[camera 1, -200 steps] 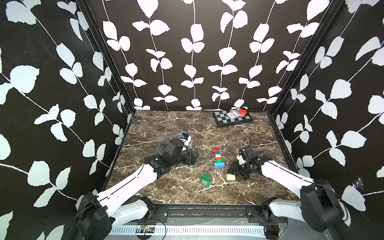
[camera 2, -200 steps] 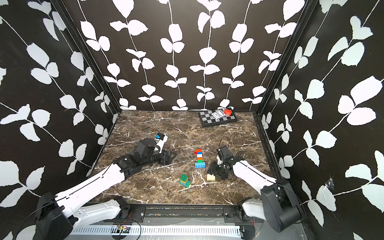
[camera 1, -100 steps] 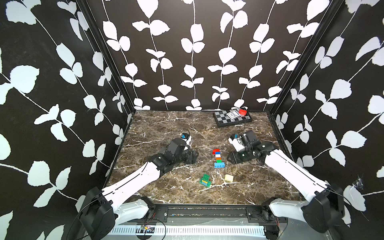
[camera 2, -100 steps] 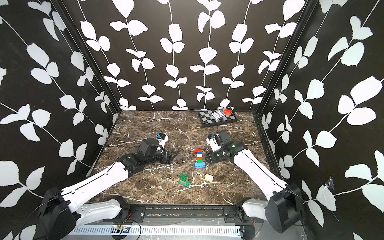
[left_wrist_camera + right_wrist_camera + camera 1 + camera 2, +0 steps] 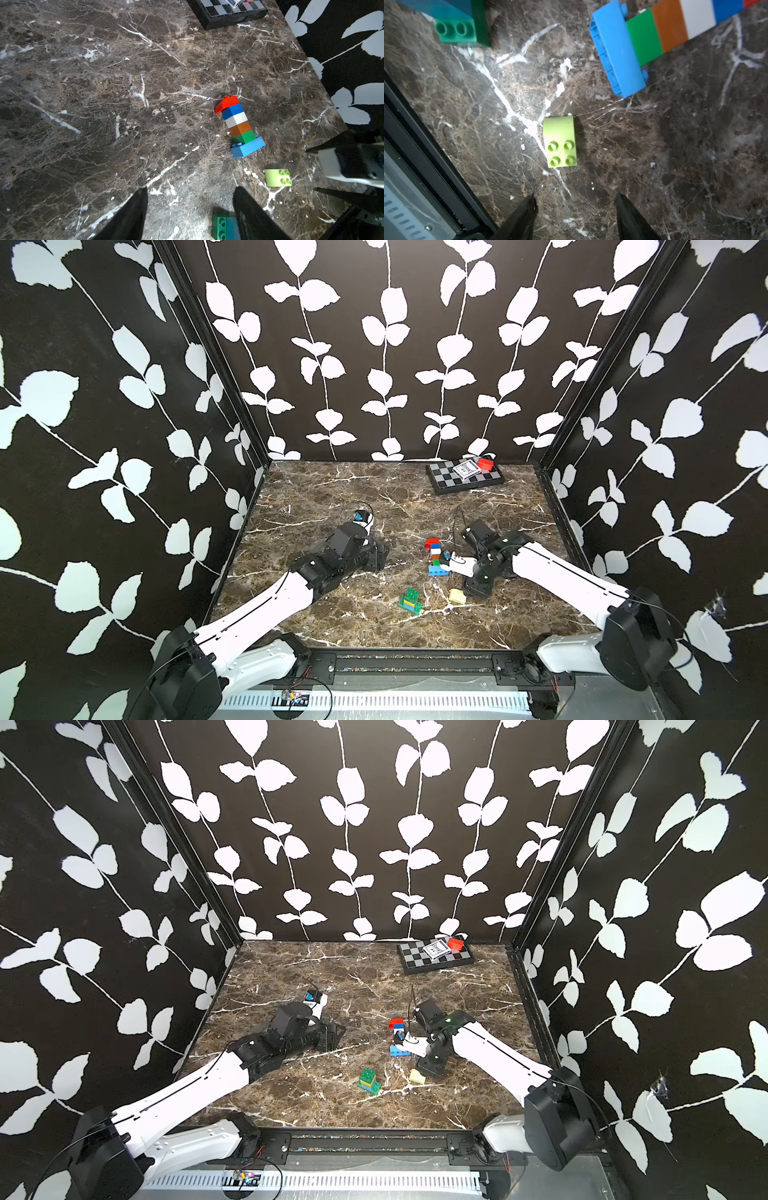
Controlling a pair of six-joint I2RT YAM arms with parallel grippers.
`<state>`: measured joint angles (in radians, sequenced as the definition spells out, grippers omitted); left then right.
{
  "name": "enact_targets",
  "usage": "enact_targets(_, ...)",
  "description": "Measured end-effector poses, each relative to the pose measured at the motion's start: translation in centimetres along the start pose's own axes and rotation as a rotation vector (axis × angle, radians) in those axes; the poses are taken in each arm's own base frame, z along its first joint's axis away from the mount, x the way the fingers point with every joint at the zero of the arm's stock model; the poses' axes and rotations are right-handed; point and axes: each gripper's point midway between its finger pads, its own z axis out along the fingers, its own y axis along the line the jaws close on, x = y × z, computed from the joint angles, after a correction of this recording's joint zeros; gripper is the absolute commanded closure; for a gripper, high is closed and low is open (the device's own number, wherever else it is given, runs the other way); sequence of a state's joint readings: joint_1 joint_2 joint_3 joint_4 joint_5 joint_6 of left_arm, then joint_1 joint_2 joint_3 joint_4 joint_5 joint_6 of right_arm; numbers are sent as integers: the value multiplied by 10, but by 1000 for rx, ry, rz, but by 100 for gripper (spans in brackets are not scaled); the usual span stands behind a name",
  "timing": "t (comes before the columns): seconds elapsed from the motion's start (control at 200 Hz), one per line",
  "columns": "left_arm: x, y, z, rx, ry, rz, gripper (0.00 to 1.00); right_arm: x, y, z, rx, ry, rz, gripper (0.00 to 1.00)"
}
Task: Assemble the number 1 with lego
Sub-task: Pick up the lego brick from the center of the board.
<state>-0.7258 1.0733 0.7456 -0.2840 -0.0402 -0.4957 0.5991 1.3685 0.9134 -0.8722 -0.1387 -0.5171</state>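
Tabletop (image 5: 324, 497): marble-patterned, dark brown with white veins, glossy.

The lego column (image 5: 239, 124) is seen lying on its side near mid-table. It is built of smooth square bricks: a red sloped cap, then blue, white, orange and green, closed by a wider light-blue oblong base whose ribbed underside is shown in the right wrist view.

A pale green brick (image 5: 560, 143), rounded along one edge and carrying four round studs, is found loose near the base end, not touching it.

A short stack (image 5: 410, 600) of green, yellow and blue studded bricks is noted nearer the front edge.

The black tapered fingers of the right gripper (image 5: 575, 199) are held spread with nothing pinched; the pale green brick lies just ahead of the tips.

The left gripper (image 5: 190, 193) is likewise spread and empty, high over the marble, apart from the column.
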Motion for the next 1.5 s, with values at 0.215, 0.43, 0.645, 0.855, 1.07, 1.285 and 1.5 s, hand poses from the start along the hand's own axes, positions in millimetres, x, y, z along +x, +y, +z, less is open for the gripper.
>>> enact_targets(0.215,-1,1,1,-6,-3,-10,32,-7,3,28,-16,16,-58,39)
enact_targets(0.43,-1,2,1,-10,-5,-10,32,-6,9,43,-23,26,-106,46)
enact_targets(0.645,-2,4,1,-14,-7,-12,32,-9,9,51,-22,31,-133,59)
enact_targets(0.855,-2,4,1,-16,-8,-11,32,-6,13,56,-27,36,-144,61)
enact_targets(1.07,-3,5,1,-17,-8,-8,32,-4,14,58,-30,39,-149,71)
enact_targets(1.285,-1,5,1,-20,-3,-4,32,-5,17,52,-31,26,-133,79)
enact_targets(1.5,0,12,1,-43,4,-6,32,-21,25,3,19,-85,-20,86)
